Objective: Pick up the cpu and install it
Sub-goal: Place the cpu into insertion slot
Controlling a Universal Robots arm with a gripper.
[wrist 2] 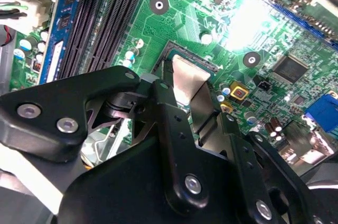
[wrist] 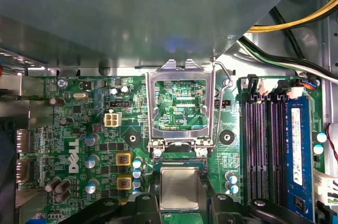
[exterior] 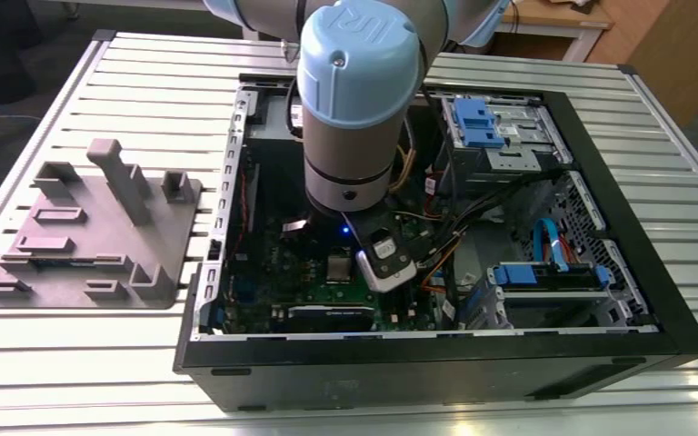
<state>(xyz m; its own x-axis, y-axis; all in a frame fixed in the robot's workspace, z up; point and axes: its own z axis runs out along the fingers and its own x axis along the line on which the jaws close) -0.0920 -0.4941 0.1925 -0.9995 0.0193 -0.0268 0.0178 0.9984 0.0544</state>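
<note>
The cpu [wrist: 179, 187] is a small silvery square chip, and it lies level over the dark socket on the green motherboard [wrist: 79, 129]. My gripper [wrist: 180, 204] stands right over it, with a black finger [wrist: 142, 205] against each of two opposite edges. In the second wrist view the cpu [wrist 2: 186, 73] shows between the fingers [wrist 2: 169, 113] of the gripper [wrist 2: 187, 84], just above the socket rim. I cannot tell whether the chip rests in the socket or hangs slightly above it. The metal socket frame [wrist: 150, 108] stands flipped open beside it.
The arm [exterior: 349, 109] reaches down into an open black computer case [exterior: 446, 363] on a slatted metal table. Memory slots and a blue module [wrist: 298, 150] run alongside the socket. Cables [wrist: 296, 23] hang nearby. A grey moulded fixture plate [exterior: 83, 236] lies at the exterior view's left.
</note>
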